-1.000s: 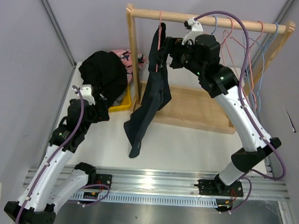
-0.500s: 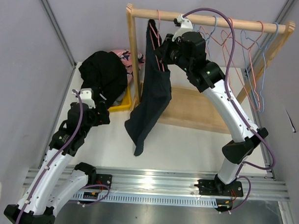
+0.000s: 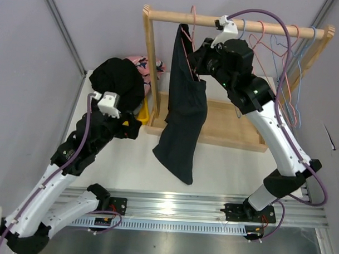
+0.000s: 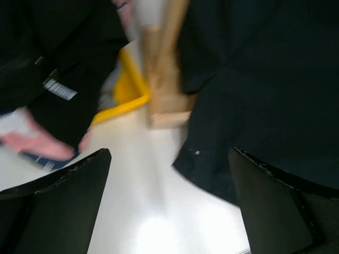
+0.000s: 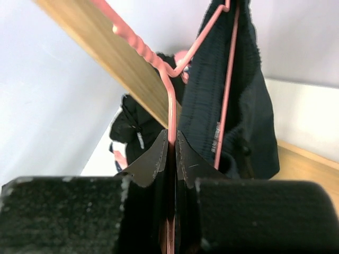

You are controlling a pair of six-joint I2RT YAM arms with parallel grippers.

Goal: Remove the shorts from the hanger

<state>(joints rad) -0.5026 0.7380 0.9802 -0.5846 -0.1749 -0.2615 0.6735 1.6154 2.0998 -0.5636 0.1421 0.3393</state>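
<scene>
A dark pair of shorts [image 3: 184,116] hangs from a pink wire hanger [image 3: 192,13] on the wooden rail [image 3: 245,22]. My right gripper [image 3: 198,65] is just right of the waistband, shut on the hanger's wire. In the right wrist view the pink hanger [image 5: 171,106] runs straight between the closed fingers of the right gripper [image 5: 172,135], with the shorts [image 5: 249,106] draped beyond. My left gripper [image 3: 130,129] is open, low beside the rack's left post. In the blurred left wrist view the left gripper [image 4: 169,154] holds nothing and the shorts' [image 4: 265,79] hem is to the right.
A heap of black and pink shorts [image 3: 118,80] lies on a yellow bin [image 3: 137,116] left of the rack post [image 3: 152,65]. Several empty wire hangers [image 3: 278,47] hang at the rail's right end. The rack's wooden base [image 3: 231,126] is behind the hanging shorts.
My right gripper has shut on the pink hanger wire. Hanger and shorts have swung right along the rail. My left arm has reached forward and right, toward the shorts' lower end.
</scene>
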